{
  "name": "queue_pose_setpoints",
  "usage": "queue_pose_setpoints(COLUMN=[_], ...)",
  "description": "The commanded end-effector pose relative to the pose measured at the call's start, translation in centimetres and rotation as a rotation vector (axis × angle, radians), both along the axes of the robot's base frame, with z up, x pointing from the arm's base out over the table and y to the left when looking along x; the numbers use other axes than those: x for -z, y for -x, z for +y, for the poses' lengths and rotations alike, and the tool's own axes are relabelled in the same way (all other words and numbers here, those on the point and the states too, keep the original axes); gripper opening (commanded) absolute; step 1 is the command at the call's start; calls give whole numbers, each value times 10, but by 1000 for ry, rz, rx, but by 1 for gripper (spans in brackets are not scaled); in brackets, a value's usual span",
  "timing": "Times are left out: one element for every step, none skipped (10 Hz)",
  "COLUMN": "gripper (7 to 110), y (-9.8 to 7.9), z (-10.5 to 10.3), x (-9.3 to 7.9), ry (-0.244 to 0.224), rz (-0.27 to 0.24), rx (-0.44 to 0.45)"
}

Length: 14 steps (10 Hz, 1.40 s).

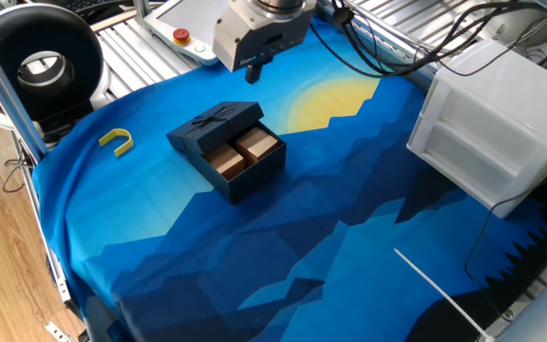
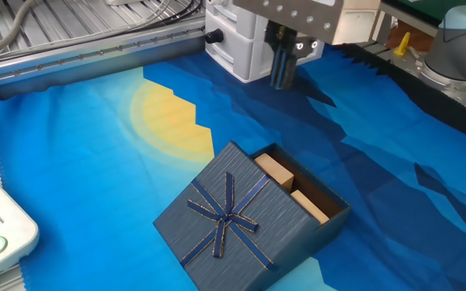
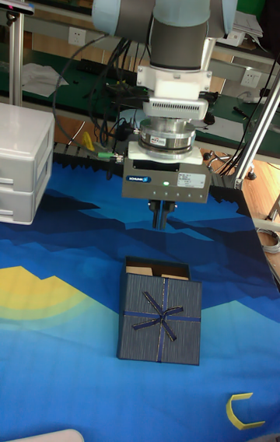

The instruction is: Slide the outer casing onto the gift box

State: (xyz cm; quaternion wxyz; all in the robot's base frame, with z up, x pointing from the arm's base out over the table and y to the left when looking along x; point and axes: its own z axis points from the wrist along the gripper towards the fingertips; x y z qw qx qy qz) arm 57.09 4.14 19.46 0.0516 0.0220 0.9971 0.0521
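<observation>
1. Cardboard is what the cover looks made of, so it is likely light and stiff, and it could dent if squeezed hard.
2. The cover sits partly over the box in the middle of the blue cloth. Two tan blocks still show at the open end, so the cover is only part of the way on.
3. The bow on top is thin ribbon. It is soft and could snag, so it is not a good place to press.
4. The smooth top may be slippery. A push on the cover's flat side edge, at the end away from the tan blocks, looks safer than a pinch.
5. The box may slide on the cloth when the cover is pushed.
6. The gripper hangs in the air past the far, open end of the box. Its fingers are pressed together and hold nothing.
</observation>
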Motion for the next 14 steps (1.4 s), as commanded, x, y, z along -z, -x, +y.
queue_pose_setpoints(gripper=[7,7,7,7,7,7,7,7,7,7,7,7,7,7], y=[34,40,44,43,40,35,35,31,16,-12,-41,-64,-87,-107], z=[-7,-5,-4,-5,-3,-1,-1,-2,6,15,17,22,30,36], x=[0,0,0,0,0,0,0,0,-1,-2,-6,-12,-16,-12], ry=[26,16,14,18,9,4,1,6,-22,-64,-62,-61,-61,-58], rz=[136,161,174,171,157,137,135,120,58,32,12,3,-13,-45], rx=[33,15,1,-9,-18,-25,-32,-35,-34,-38,-37,-35,-30,-32])
